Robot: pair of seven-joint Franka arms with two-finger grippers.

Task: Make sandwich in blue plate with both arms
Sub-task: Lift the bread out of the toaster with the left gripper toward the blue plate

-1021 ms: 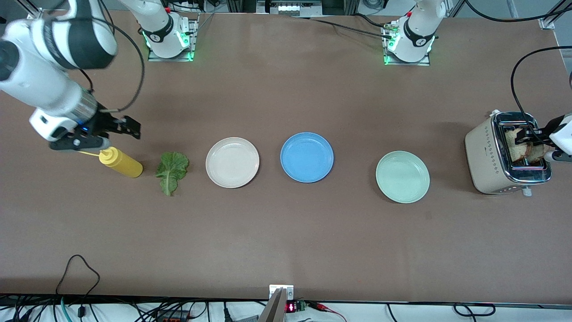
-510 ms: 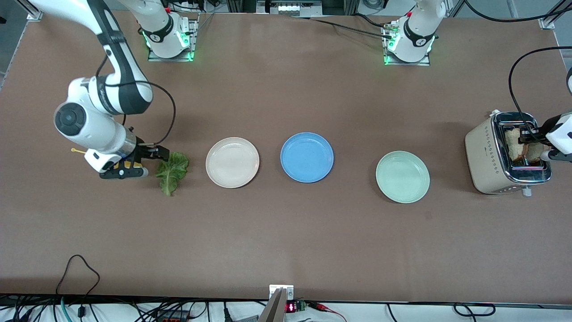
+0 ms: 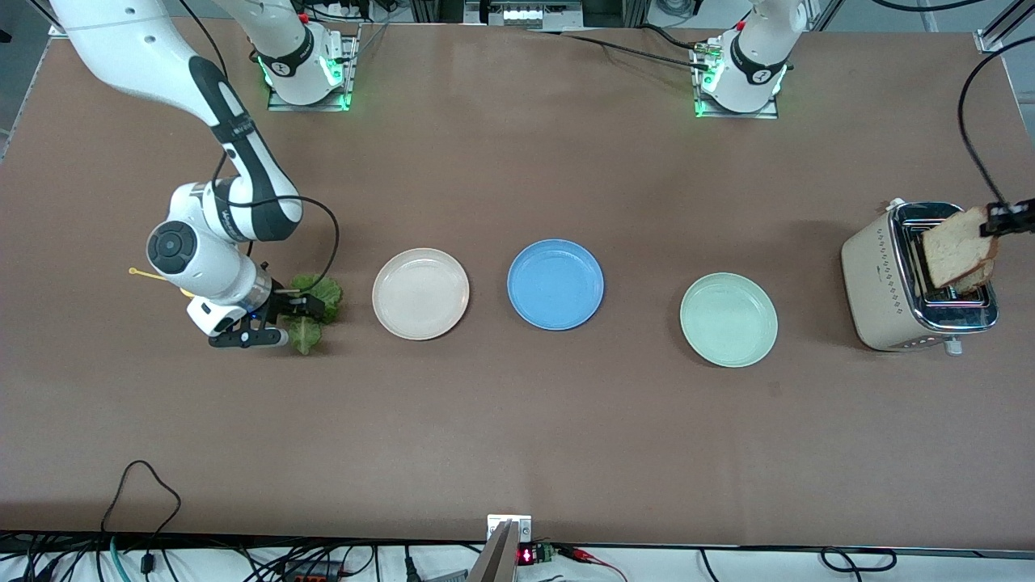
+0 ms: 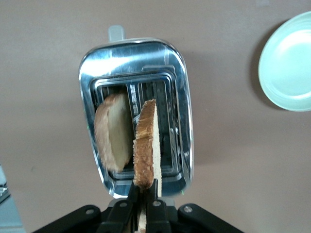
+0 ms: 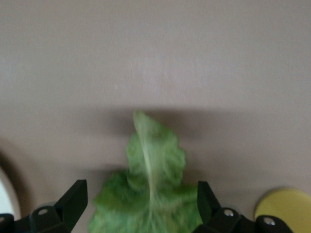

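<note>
Since half a second ago the right gripper (image 3: 301,314) has come down over the lettuce leaf (image 3: 311,299), and the left gripper (image 3: 1005,220) has lifted a bread slice (image 3: 958,257) up out of the toaster (image 3: 881,279).

That left gripper hangs over the toaster at the left arm's end of the table, its jaws pinched narrow on the slice's crust edge; the left wrist view shows the held bread slice (image 4: 146,145) edge-on above the slots, the fingers (image 4: 132,194) clamped at its lower end. A second bread slice (image 4: 112,131) leans in one slot of the toaster (image 4: 181,82).

At the right arm's end, the right gripper (image 5: 141,206) sits low with jaws spread wide, one finger (image 5: 73,199) on each side of the lettuce leaf (image 5: 153,179), which lies flat on the brown table (image 3: 517,420). A yellow bottle (image 5: 284,206) lies just beside it, mostly hidden under the right arm in the front view.

Between the two arms three plates stand in a row, well apart: the cream-white plate (image 3: 420,293) nearest the lettuce, the blue plate (image 3: 555,284) in the middle with nothing on it, and the pale mint-green plate (image 3: 728,319) toward the toaster.
</note>
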